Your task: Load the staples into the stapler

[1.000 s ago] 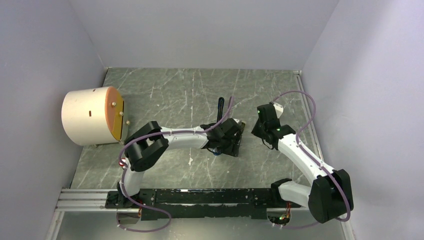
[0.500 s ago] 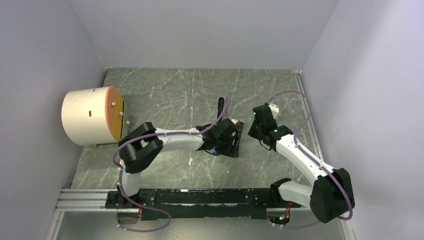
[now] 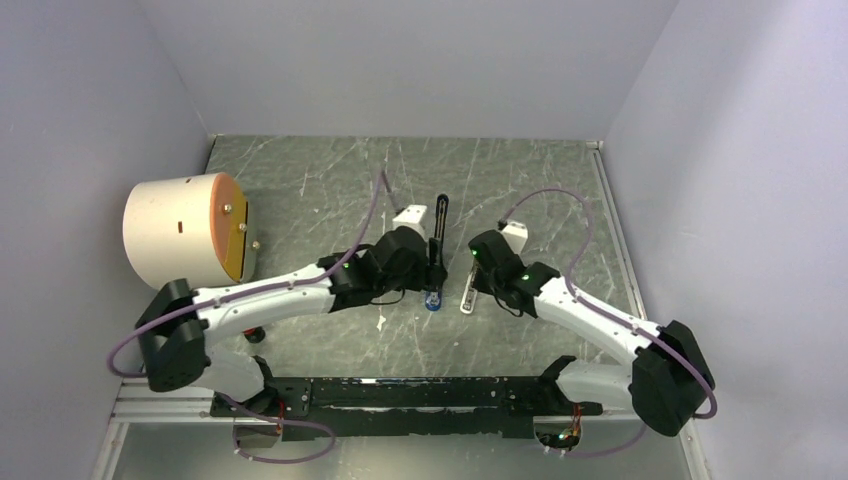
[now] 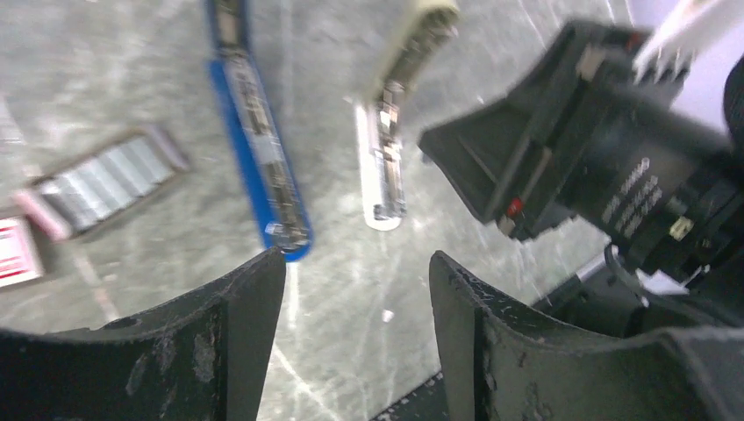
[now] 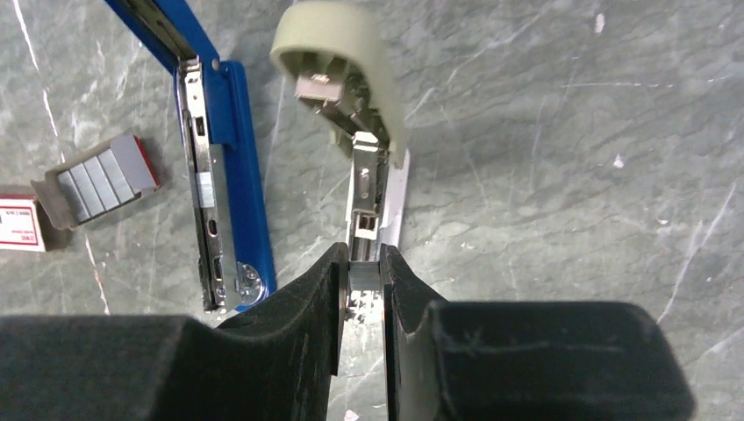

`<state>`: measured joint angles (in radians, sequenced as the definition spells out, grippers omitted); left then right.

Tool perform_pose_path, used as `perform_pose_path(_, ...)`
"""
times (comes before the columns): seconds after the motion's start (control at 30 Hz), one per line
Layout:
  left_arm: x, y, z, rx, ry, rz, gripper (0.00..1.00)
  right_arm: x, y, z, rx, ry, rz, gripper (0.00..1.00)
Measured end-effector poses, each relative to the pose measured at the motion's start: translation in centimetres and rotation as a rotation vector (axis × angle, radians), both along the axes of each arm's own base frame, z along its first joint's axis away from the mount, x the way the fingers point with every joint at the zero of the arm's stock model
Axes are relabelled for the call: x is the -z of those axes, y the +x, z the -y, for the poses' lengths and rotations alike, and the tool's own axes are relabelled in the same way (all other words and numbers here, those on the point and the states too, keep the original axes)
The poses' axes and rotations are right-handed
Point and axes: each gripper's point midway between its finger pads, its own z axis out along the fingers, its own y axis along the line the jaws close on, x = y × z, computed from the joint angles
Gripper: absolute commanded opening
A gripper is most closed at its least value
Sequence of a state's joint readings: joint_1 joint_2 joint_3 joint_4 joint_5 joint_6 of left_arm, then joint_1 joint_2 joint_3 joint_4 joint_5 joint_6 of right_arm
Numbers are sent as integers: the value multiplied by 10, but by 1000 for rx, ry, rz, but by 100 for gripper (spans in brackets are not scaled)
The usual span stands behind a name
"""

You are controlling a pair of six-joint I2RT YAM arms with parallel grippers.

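The blue stapler (image 5: 230,175) lies opened flat, its metal rail showing; it also shows in the left wrist view (image 4: 259,158) and the top view (image 3: 433,298). The staples (image 5: 96,180) sit as grey ribbed strips in a small tray beside the red box (image 5: 17,224). My right gripper (image 5: 364,285) is shut on a small grey staple strip at the near end of a pale beige bar's (image 5: 351,70) metal rail. My left gripper (image 4: 355,294) is open and empty above the table, just short of the stapler's end.
A large cream cylinder with an orange face (image 3: 185,232) stands at the left wall. The pale beige bar (image 3: 467,298) lies just right of the stapler. The right gripper's body (image 4: 570,149) is close on the left gripper's right. Walls enclose three sides.
Both grippers have moved left. The left hand has lifted off the stapler area, uncovering most of it. The right gripper has moved over the pale bar's near end.
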<state>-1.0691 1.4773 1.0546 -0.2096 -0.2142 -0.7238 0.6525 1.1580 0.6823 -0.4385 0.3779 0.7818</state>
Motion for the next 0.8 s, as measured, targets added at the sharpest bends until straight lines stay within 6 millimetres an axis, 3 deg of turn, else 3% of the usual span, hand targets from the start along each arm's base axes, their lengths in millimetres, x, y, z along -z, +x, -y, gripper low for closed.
perform_pose_path(0.2, -18, 25, -59, -205, 76, 122, 67, 10, -8, -18, -22, -55, -6, 23)
perform_pose_path(0.4, -37, 46, -102, -342, 118, 195, 68, 15, -16, -23, -18, -97, -5, 23)
perform_pose_path(0.57, -39, 54, -121, -403, 129, 215, 68, 20, -16, -23, -2, -133, -16, 23)
perform_pose_path(0.8, -25, 54, -127, -411, 163, 201, 67, 23, -16, -26, 2, -160, -9, 22)
